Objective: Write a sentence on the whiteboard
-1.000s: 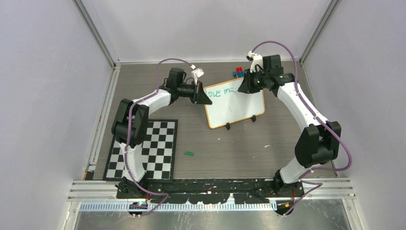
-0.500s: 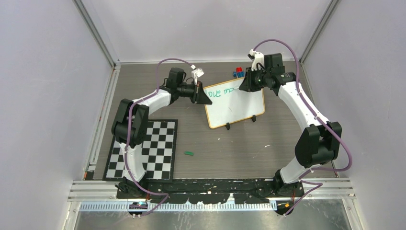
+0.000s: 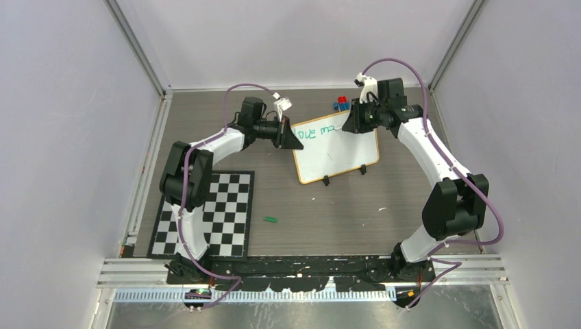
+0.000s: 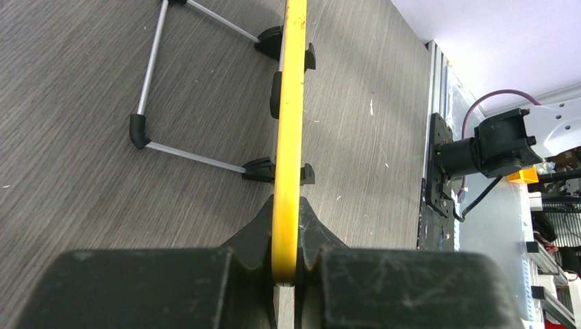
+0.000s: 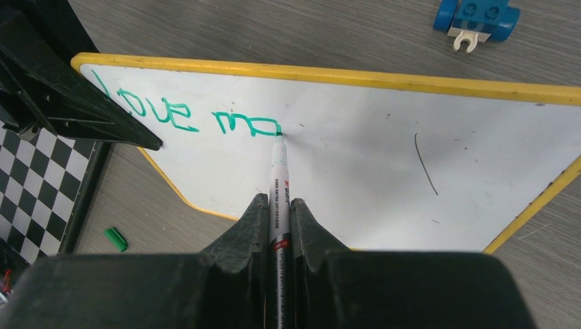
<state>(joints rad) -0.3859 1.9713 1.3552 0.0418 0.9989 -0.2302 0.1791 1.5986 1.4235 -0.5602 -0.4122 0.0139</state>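
**Two tools at work on the whiteboard.** The whiteboard [image 3: 339, 151] stands tilted back on the grey, wood-grain worktop [image 3: 329, 212], held by your left tool alone. Your left tool [image 4: 286, 229] has narrowed onto the smooth yellow frame at the board's left edge. Your right tool [image 5: 277, 209] is clamped around a slim white marker [image 5: 278, 171]. The marker's tip touches the glossy white face at the end of the green sentence [image 5: 181, 116], which reads "love ma" along the top line.

One black finger of the left tool covers the board's upper left corner, just beside the first letter. A thin dark stroke [image 5: 425, 164] marks the board to the right of the writing.

- **Behind the whiteboard:** a silver wire stand [image 4: 154, 89] with black elbow ends rests on the worktop. Black clip feet [image 3: 327, 181] grip the board's lower edge.
- **Past its upper right corner:** small blue and red toy blocks [image 3: 340, 104] sit near it.
- **In front and to the left:** a small green cap [image 3: 270, 220] lies well apart from the board.
- **Farther left:** a flat black-and-white checkerboard mat [image 3: 233, 226] lies on the worktop.
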